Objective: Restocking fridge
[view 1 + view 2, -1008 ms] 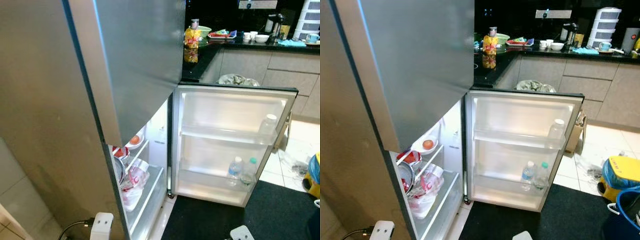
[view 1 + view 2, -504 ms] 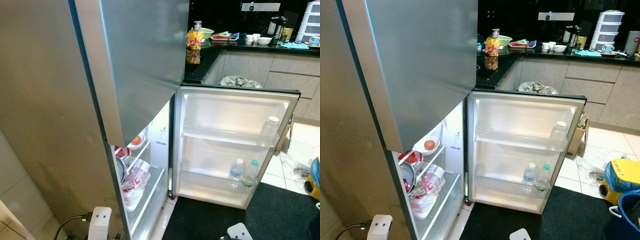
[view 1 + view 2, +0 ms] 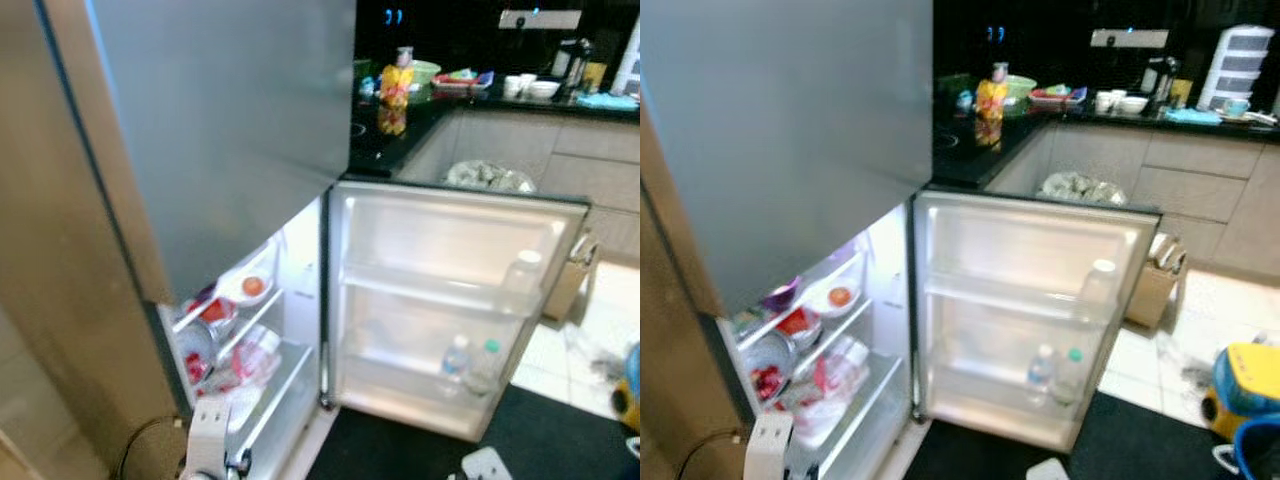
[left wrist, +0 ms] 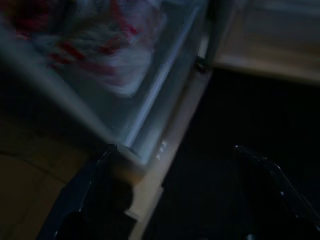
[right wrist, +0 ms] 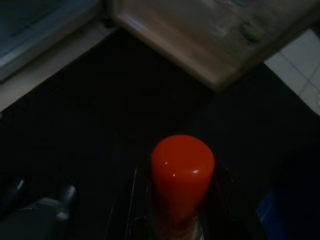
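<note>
Left eye view: the fridge point(image 3: 200, 150) stands with its lower door point(image 3: 450, 300) swung wide. The door racks hold a bottle up high point(image 3: 520, 272) and two small bottles point(image 3: 468, 362) lower down. Inside, the shelves point(image 3: 240, 330) carry a bowl with something orange, red items and a crumpled bag. A white part of the left arm point(image 3: 208, 440) shows at the bottom edge, low beside the fridge opening.

Right eye view: the same scene. Behind the door, a dark counter point(image 3: 970, 150) carries a yellow packet, bowls and cups. A yellow and blue item sits on the floor to the right.

Left wrist view: dim and blurred. The left tool point(image 4: 175, 200) hangs with its fingers point(image 4: 85, 195) spread wide and nothing between them, near the bag point(image 4: 100, 55) on the lowest shelf and above a dark mat point(image 4: 235, 130).

Right wrist view: the right tool point(image 5: 182, 220) is closed around a bottle point(image 5: 182, 175) with a red cap, held upright above the mat, a short way from the door's lower corner. The bottle looks rigid, smooth and likely slippery, probably moderately heavy if full; a hold on the body below the cap, as now, seems soundest.
</note>
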`<state>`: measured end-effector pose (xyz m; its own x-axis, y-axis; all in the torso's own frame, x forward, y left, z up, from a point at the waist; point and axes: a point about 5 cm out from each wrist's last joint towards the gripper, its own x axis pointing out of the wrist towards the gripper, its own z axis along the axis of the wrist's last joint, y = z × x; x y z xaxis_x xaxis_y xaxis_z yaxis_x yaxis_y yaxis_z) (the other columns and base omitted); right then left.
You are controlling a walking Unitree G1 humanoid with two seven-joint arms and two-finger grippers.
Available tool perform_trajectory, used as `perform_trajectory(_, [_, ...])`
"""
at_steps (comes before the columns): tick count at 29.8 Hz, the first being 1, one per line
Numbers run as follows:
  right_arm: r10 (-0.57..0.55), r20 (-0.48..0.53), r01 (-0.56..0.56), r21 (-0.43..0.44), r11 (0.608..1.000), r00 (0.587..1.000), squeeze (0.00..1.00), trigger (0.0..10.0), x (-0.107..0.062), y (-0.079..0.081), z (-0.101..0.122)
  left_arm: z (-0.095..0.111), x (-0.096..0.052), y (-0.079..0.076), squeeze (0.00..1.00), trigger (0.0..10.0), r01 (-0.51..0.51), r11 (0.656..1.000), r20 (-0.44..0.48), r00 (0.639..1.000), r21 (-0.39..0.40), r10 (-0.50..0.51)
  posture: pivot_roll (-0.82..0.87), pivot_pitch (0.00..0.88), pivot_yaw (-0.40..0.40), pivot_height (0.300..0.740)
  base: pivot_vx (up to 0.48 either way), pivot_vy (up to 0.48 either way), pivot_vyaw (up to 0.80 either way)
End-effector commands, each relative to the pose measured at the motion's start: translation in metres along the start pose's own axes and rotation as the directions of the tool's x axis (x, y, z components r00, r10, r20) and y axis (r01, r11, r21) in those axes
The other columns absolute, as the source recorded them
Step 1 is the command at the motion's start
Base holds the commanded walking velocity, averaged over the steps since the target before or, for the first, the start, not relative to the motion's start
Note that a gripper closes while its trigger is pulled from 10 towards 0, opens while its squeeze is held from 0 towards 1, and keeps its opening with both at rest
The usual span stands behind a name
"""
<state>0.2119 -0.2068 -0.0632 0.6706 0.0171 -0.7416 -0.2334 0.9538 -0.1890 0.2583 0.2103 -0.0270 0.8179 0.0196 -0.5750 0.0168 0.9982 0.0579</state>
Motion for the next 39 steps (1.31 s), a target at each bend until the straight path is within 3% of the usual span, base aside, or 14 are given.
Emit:
perform_trajectory(1, [-0.004, -0.012, 0.004, 0.005, 1.0, 1.0, 0.0, 10.0, -0.001, -0.001, -0.004, -0.005, -0.001, -0.003, 0.0, 10.0, 0.009, 1.0, -0.016, 1.0, -0.007, -0.009, -0.11, 0.057, 0.008, 0.74, 0.0, -0.48, 0.0])
perform_trajectory(11, [0.003, -0.02, -0.003, 0.004, 1.0, 1.0, 0.0, 10.0, -0.001, 0.006, -0.006, -0.007, -0.001, -0.001, 0.0, 10.0, 0.005, 1.0, -0.02, 1.0, -0.008, -0.005, -0.11, 0.058, 0.008, 0.74, 0.0, -0.454, 0.0])
perform_trajectory(24, [-0.003, -0.016, 0.003, 0.008, 1.0, 1.0, 0.0, 10.0, -0.001, 0.0, -0.004, -0.006, 0.0, -0.001, 0.0, 10.0, 0.006, 0.999, -0.028, 1.0, -0.037, -0.007, -0.11, 0.056, 0.016, 0.74, 0.0, 0.111, 0.0])
perform_trajectory(30, [-0.006, -0.012, 0.006, 0.011, 1.0, 1.0, 0.0, 10.0, -0.001, -0.002, -0.003, -0.003, 0.0, -0.001, 0.0, 10.0, 0.009, 1.0, -0.02, 1.0, 0.021, -0.008, -0.11, 0.058, 0.018, 0.74, 0.0, 0.14, 0.0])
perform_trajectory(34, [-0.006, -0.012, 0.006, 0.017, 1.0, 1.0, 0.0, 10.0, -0.001, -0.002, -0.003, 0.007, 0.001, 0.002, 0.0, 10.0, -0.013, 0.997, 0.033, 0.999, 0.076, 0.011, -0.11, 0.059, 0.019, 0.74, 0.0, 0.0, 0.0])
perform_trajectory(35, [-0.004, -0.013, 0.005, 0.023, 1.0, 1.0, 0.0, 10.0, -0.001, -0.001, -0.003, 0.018, 0.003, 0.004, 0.0, 10.0, -0.015, 0.993, 0.08, 0.997, 0.115, 0.006, -0.11, 0.055, 0.021, 0.74, 0.0, 0.0, 0.0])
perform_trajectory(39, [-0.003, -0.014, 0.003, 0.027, 1.0, 1.0, 0.0, 10.0, -0.001, 0.0, -0.004, 0.022, 0.005, 0.004, 0.0, 10.0, -0.009, 0.994, 0.077, 0.997, 0.113, 0.0, -0.11, 0.053, 0.027, 0.74, 0.0, 0.0, 0.0])
